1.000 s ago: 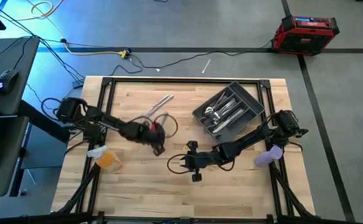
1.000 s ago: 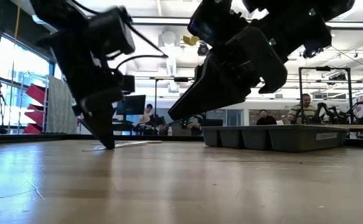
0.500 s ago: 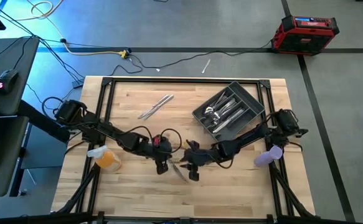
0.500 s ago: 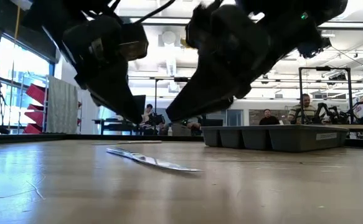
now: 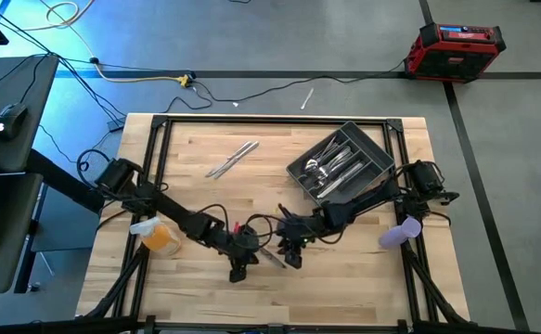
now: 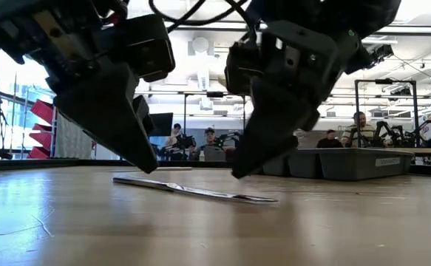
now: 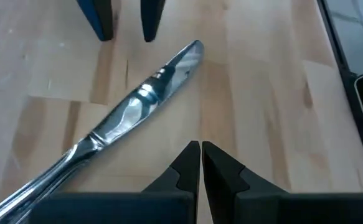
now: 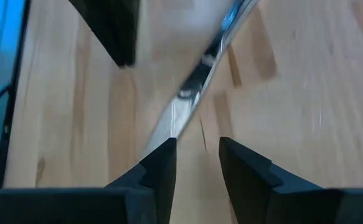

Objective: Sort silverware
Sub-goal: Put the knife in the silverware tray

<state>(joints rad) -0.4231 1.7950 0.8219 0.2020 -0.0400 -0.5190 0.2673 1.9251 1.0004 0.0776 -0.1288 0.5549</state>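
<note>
Wide bare wood on the table (image 5: 196, 288) around the knife (image 5: 272, 254), with the front edge not far below it and open floor beyond the right edge. Lying flat on the wood in the front middle of the table, this knife, well apart from the grey tray (image 5: 381, 156), which stands toward the back right and holds many forks, knives and spoons (image 5: 330, 167). Two more loose pieces (image 5: 232, 159) well behind the knife, toward the back left, with free wood between. An orange thing (image 5: 161, 238) to the left of the knife, near the left rail; a purple thing (image 5: 396, 232) to the right of it, near the right rail. Just left of the knife, the left gripper (image 5: 239, 272), low over the wood, fingers (image 7: 187, 163) pressed together and holding nothing, tip close beside the blade. Just right of the knife, the right gripper (image 5: 291, 259), fingers (image 8: 162, 163) parted by a narrow gap, nothing between them, tips down near the knife. In the low view, both grippers standing over the knife (image 6: 193, 190), one at each end. People sitting in the room far behind the table.
</note>
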